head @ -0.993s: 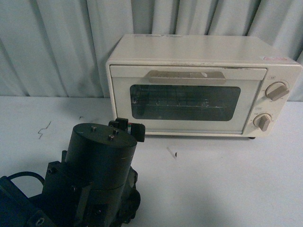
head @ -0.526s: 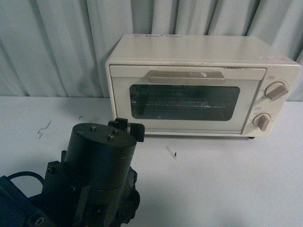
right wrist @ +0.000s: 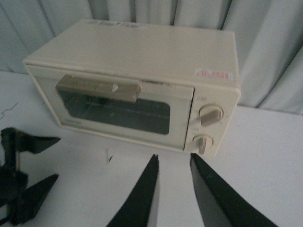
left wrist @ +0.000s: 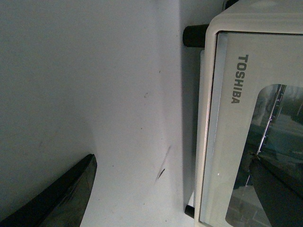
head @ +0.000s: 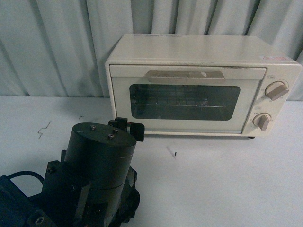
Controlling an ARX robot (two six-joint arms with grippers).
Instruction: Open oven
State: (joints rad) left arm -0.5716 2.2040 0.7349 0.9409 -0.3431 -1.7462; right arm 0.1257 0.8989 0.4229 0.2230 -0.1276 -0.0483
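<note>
The cream-white oven [head: 199, 85] stands on the white table at the back, its glass door shut and the bar handle [head: 184, 75] across the top of the door. My left gripper [head: 129, 126] is open and empty, low on the table just before the oven's bottom left corner. In the left wrist view the oven [left wrist: 236, 118] with its Toshiba lettering fills one side, and the gripper [left wrist: 173, 189] spans the door's edge. My right gripper [right wrist: 173, 158] is open and empty, held back from the oven [right wrist: 132, 85], below the two knobs [right wrist: 208, 127].
A grey curtain [head: 57, 42] hangs behind the table. Small dark marks [head: 174, 153] lie on the tabletop [head: 227, 179] in front of the oven. The left arm's bulky black body [head: 90, 175] fills the lower left. The left gripper also shows in the right wrist view [right wrist: 28, 175].
The left arm has shifted very slightly. The oven door stays shut.
</note>
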